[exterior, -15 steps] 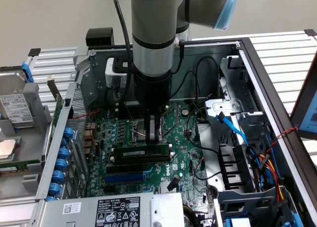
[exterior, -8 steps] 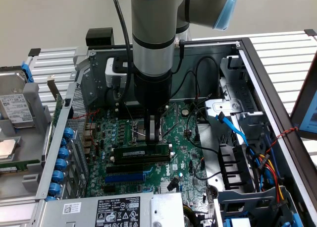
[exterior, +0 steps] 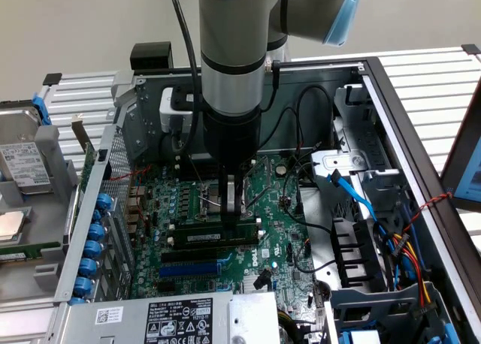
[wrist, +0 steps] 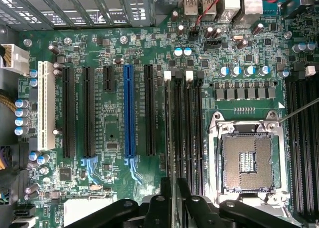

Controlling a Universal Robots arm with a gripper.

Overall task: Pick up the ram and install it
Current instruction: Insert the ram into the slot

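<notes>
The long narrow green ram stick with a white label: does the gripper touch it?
Touching. In the exterior view the gripper clamps the top edge of the green ram stick, no gap between.

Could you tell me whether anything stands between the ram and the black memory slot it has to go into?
Nothing visible does. The gripper holds the ram lengthwise right at the black memory slots. In the wrist view no cable or part lies across them. The CPU socket lies beside them, not over them.
</notes>
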